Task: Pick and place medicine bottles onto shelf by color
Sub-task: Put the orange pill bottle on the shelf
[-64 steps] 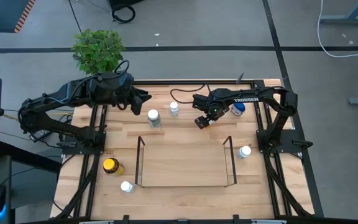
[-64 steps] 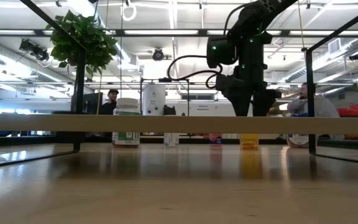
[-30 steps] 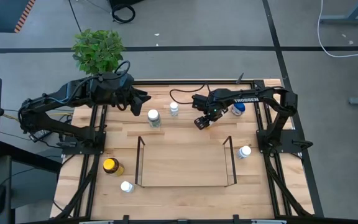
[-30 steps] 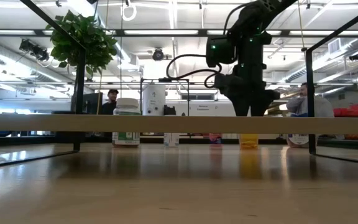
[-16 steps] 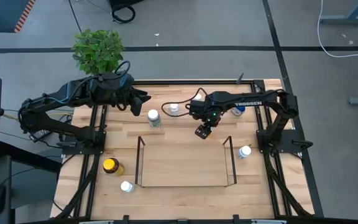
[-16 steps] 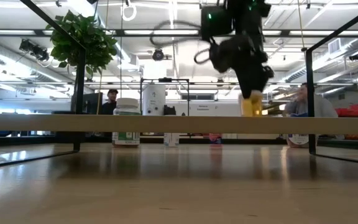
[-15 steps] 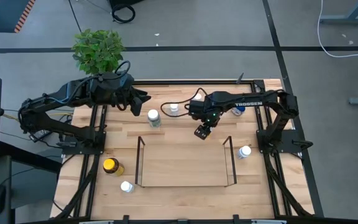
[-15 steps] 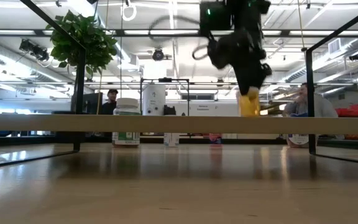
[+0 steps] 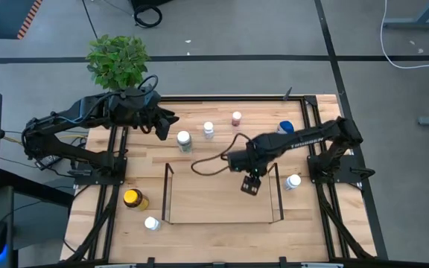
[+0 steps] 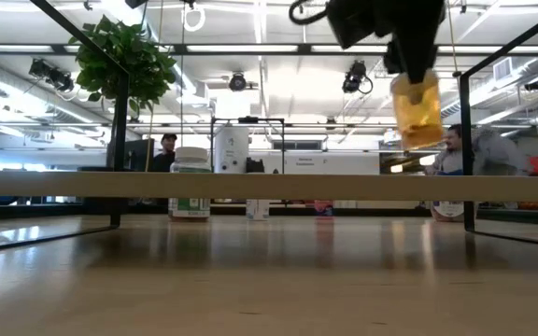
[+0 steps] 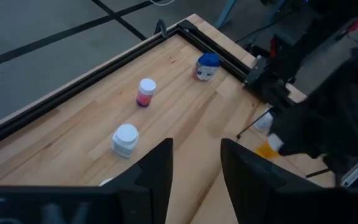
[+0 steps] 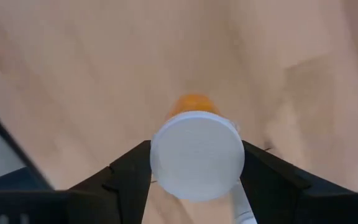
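The wooden table (image 9: 222, 152) carries the black wire shelf (image 9: 223, 195) at its middle. Above the shelf's right half, the right gripper (image 9: 250, 186) hangs with its fingers clamped on an amber white-capped bottle (image 10: 417, 110), held well clear of the rack. The left gripper (image 9: 162, 123), parted and empty, waits near a white-capped bottle (image 9: 184, 140). The bottle hangs nearly upright, but released like this, it could probably topple or slip between the thin wires.
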`<state>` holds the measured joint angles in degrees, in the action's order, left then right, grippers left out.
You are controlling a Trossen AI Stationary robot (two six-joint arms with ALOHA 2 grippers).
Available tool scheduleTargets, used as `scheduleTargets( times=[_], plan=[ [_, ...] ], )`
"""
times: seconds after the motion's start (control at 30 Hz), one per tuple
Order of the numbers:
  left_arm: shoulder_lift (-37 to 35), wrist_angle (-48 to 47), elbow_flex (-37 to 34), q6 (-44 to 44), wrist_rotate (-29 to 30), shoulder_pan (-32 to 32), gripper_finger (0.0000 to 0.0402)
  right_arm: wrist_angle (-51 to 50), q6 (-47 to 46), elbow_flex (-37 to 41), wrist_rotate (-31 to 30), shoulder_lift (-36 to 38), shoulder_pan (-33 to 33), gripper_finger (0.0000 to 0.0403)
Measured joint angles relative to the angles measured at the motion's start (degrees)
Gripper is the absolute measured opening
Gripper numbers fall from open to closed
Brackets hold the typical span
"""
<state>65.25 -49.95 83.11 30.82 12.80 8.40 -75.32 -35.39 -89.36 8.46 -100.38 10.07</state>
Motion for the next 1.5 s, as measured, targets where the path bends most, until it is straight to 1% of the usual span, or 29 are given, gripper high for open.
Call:
scheduleTargets(
  times=[0.13, 0.37, 0.5, 0.6, 0.67, 0.8, 0.93, 1.03, 1.33, 1.5],
  plan=[
    [0.0, -0.05, 0.0, -0.04, 0.0, -0.01, 0.0143, 1.6, -6.2, -0.01, 2.41, 0.0, 4.85, 0.0229],
    [0.0, -0.05, 0.0, -0.35, 0.0, 0.0, 0.0151, 7.09, -13.78, -0.02, 2.28, 0.0, 14.49, 0.0229],
    [0.0, -0.05, 0.0, -1.87, 0.0, -0.02, 0.0149, 10.39, -15.11, -0.02, -2.39, 0.0, 19.34, 0.0229],
    [0.0, -0.04, 0.0, -2.09, 0.0, -0.01, 0.0151, 10.28, -17.82, 0.02, -6.87, 0.0, 21.65, 0.0229],
    [0.0, -0.05, 0.0, -2.16, 0.0, 0.0, 0.0153, 10.38, -19.1, 0.44, -8.12, 0.0, 22.29, 0.0229],
    [0.0, -0.03, 0.0, -2.14, 0.0, 0.0, 0.0152, 10.21, -19.39, 2.1, -8.5, 0.0, 22.47, 0.0229],
    [0.0, -0.03, 0.0, -2.11, -0.01, -0.01, 0.0149, 10.42, -18.24, 4.83, -8.38, 0.0, 21.77, 0.0229],
    [0.0, -0.05, 0.0, -2.05, 0.0, -0.02, 0.0152, 11.21, -17.99, 6.26, -7.16, 0.0, 21.03, 0.0229],
    [0.0, -0.06, 0.0, -1.7, 0.0, 0.0, 0.0156, 12.04, -16.03, 6.36, -7.02, 0.0, 20.81, 0.0229],
    [0.0, -0.07, 0.0, -1.5, 0.0, 0.0, 0.0154, 13.37, -15.55, 6.36, -8.52, 0.0, 20.81, 0.023]
  ],
)
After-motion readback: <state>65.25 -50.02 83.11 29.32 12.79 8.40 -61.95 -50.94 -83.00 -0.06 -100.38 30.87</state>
